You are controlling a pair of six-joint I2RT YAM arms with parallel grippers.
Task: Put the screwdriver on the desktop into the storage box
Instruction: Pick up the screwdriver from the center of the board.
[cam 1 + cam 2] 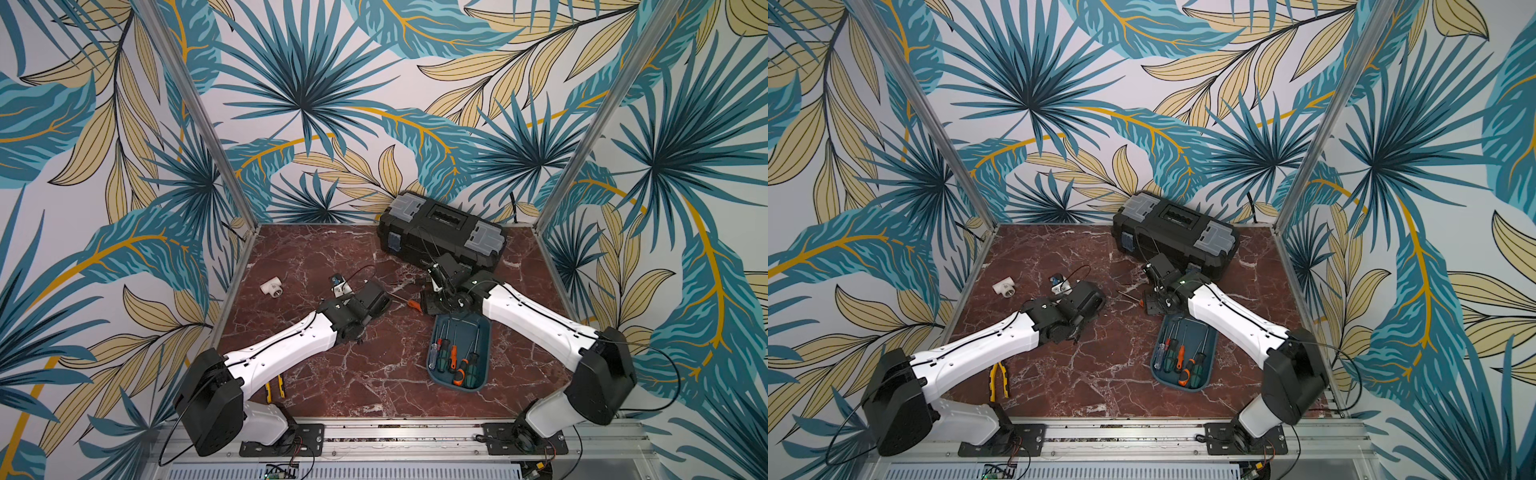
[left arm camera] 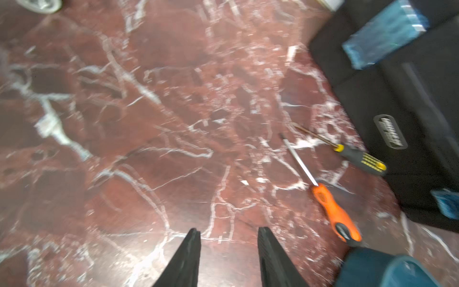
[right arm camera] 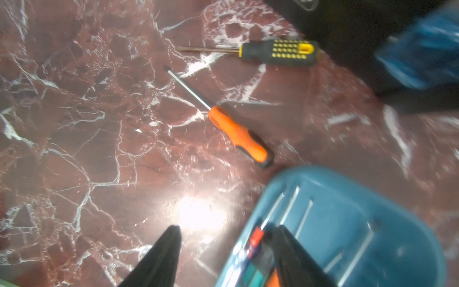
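Orange screwdriver (image 3: 238, 135) lies beside storage box (image 3: 342, 206), toolbox (image 1: 440, 232) behind; left fingers (image 2: 185, 258) and right fingers (image 3: 159, 258) parted, empty.

Both top views: cam head high up, on the front rail (image 1: 395, 440) side of the storage box (image 1: 478, 372), tilted down & fwd. Far off, so the whole desktop (image 1: 353, 386) fits; the 2 frames are near-identical w/ a slight sideways offset.

Left wrist cam: low, close, blurry, beside the box, only its corner in shot.

Right wrist cam: close too, over the box's end.

Both wrist views share the orange screwdriver (image 2: 332, 211) just beside the box, the black-yellow screwdriver (image 2: 362, 161) beyond it & the toolbox (image 2: 397, 99) behind.
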